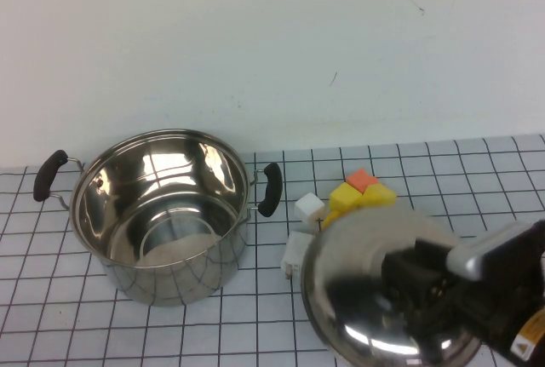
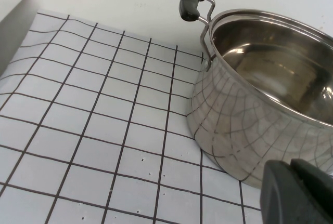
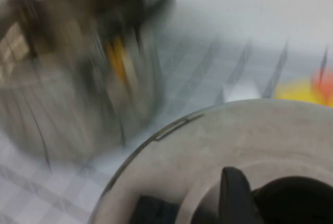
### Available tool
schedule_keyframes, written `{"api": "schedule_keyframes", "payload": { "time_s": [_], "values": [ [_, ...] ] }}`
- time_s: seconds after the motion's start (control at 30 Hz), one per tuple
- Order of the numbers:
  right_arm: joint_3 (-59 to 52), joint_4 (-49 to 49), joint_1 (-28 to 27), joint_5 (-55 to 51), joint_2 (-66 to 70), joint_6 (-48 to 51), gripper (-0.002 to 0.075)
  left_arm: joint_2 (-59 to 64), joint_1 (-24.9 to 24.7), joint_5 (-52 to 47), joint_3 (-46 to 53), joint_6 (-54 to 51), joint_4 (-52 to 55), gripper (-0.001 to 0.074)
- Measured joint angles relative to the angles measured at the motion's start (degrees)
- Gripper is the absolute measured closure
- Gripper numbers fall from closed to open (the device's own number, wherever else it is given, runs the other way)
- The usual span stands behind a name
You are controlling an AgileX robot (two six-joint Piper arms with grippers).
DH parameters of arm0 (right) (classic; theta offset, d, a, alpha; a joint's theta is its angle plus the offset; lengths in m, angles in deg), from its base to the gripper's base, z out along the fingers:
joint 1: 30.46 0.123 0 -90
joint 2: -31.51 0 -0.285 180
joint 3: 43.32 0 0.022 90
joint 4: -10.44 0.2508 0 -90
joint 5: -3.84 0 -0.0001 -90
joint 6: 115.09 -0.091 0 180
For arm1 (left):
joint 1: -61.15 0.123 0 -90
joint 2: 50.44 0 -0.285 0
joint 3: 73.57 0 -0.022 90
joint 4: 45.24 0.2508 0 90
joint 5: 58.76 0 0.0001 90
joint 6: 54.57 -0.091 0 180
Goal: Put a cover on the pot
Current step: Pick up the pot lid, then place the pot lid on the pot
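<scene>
pot (image 1: 162,214) left, lid (image 1: 375,290) right, blocks (image 1: 341,201) between

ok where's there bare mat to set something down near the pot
Bare grid mat lies on the left side of the pot, where the left claw sits, and in front of the pot. Crowded between pot and lid: white, yellow and orange blocks. The right claw holds the lid by its knob.

Looks like a robot test bench rather than a kitchen: plain white wall (image 1: 255,35), desk (image 1: 51,307) under gridded white sheet, toy blocks (image 1: 362,190) (beyond the right end effector (image 1: 443,286)).
</scene>
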Motion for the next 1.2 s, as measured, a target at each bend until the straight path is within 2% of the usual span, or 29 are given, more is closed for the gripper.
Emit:
{"api": "schedule_keyframes", "payload": {
  "time_s": [0.27, 0.33, 0.53, 0.63, 0.87, 1.03, 1.2],
  "values": [
    [1.01, -5.85, 0.0, -2.24, -20.27, -6.83, 0.0379, 0.0, 0.0, 0.0, 0.0, 0.0, 0.0, 0.0738],
    [3.1, -9.41, 0.0, -6.97, -24.96, -7.9, 0.0379, 0.0, 0.0, 0.0, 0.0, 0.0, 0.0, 0.0738],
    [16.42, -28.02, 0.0, -33.76, -32.87, -12.08, 0.0379, 0.0, 0.0, 0.0, 0.0, 0.0, 0.0, 0.0738],
    [22.78, -32.42, 0.0, -39.27, -32.12, -13.14, 0.0379, 0.0, 0.0, 0.0, 0.0, 0.0, 0.0, 0.0738],
    [31.88, -34.36, 0.0, -35.84, -21.96, -14.43, 0.0379, 0.0, 0.0, 0.0, 0.0, 0.0, 0.0, 0.0738],
    [38.44, -36.58, 0.0, -33.19, -11.89, -19.76, 0.0379, 0.0, 0.0, 0.0, 0.0, 0.0, 0.0, 0.0738],
    [47.28, -44.87, 0.42, -30.31, -1.4, -29.31, 0.0379, 0.0, 0.0, 0.0, 0.0, -0.13, 0.0, 0.0738]
  ]
}}
